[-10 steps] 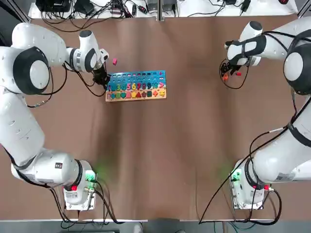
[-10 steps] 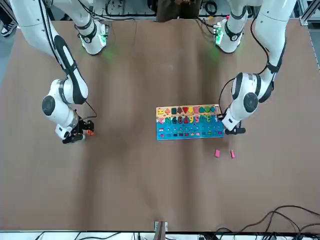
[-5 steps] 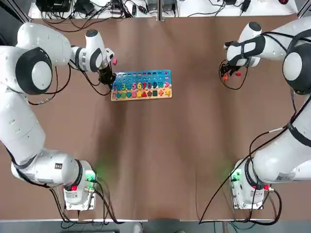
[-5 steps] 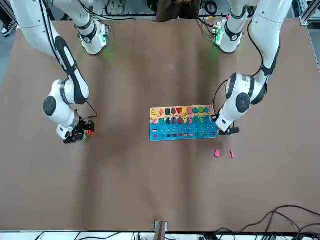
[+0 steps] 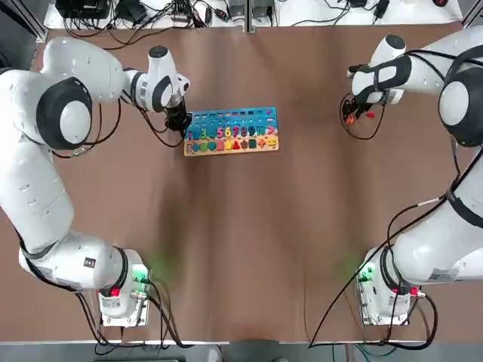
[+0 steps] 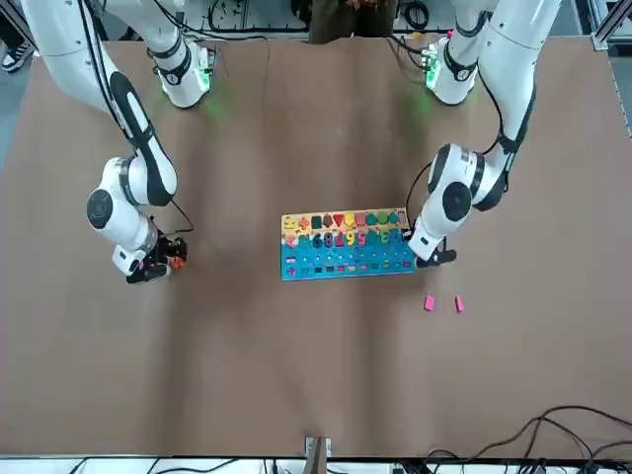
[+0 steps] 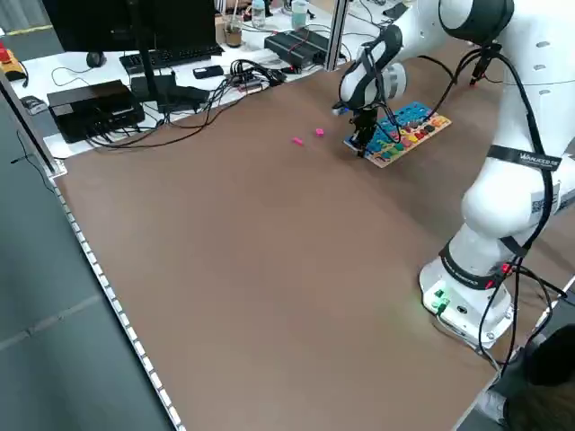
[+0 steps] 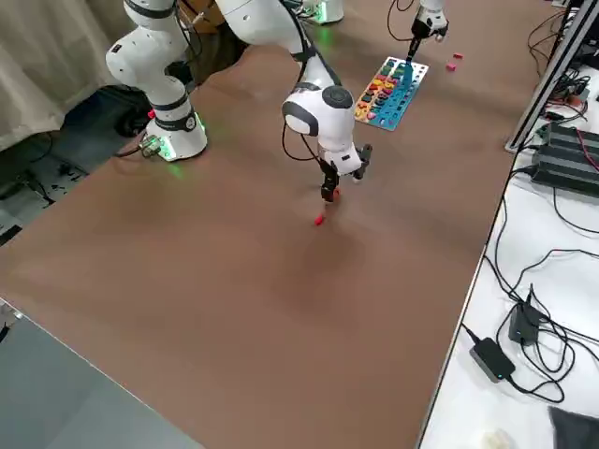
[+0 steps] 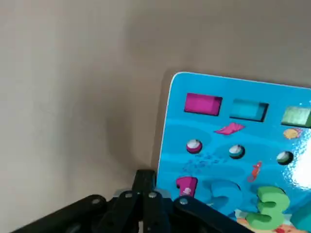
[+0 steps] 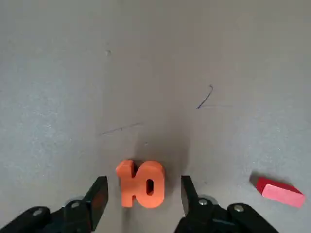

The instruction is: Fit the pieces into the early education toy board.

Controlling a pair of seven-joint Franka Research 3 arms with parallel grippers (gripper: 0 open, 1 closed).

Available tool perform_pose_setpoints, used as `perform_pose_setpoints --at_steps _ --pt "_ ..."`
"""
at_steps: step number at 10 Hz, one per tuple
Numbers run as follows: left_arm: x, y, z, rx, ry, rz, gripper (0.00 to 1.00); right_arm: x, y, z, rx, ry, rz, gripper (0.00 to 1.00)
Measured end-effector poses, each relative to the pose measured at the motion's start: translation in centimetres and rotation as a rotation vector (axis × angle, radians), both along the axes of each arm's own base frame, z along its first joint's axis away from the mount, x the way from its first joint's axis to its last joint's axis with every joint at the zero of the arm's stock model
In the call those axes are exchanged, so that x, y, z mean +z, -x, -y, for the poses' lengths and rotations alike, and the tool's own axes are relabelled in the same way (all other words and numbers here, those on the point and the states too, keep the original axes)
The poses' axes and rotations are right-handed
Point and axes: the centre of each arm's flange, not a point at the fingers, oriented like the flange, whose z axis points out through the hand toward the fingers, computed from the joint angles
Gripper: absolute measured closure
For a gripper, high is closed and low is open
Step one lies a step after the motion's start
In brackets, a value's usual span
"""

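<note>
An orange "10" piece (image 10: 141, 184) sits between the right tool's (image 10: 141, 196) parted fingers; the left tool (image 9: 145, 187) is clamped together.

White rounded arms, grey joints, black cables & tools, green base LEDs.

The early education toy board (image 5: 231, 131) lay on the table (image 5: 249, 241). The left gripper (image 5: 183, 129) touched its left end. Two pieces (image 6: 443, 303) lay beyond, apart.
</note>
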Motion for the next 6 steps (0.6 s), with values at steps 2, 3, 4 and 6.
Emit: perform_pose_setpoints --at_steps 2,3,4,6 --pt "0.0 -0.3 1.9 0.021 0.000 0.008 0.99 -0.1 0.1 0.0 0.000 0.000 0.001 0.32" --pt "0.0 -0.4 2.8 0.030 0.001 0.012 0.99 -0.1 0.2 0.0 0.000 0.000 0.000 0.33" --pt "0.0 -0.5 3.6 0.034 0.002 0.016 0.99 -0.2 0.2 0.0 0.000 0.001 0.000 0.34" --pt "0.0 -0.7 4.7 0.047 0.004 0.020 0.99 -0.2 0.2 0.0 0.000 0.001 0.001 0.36"
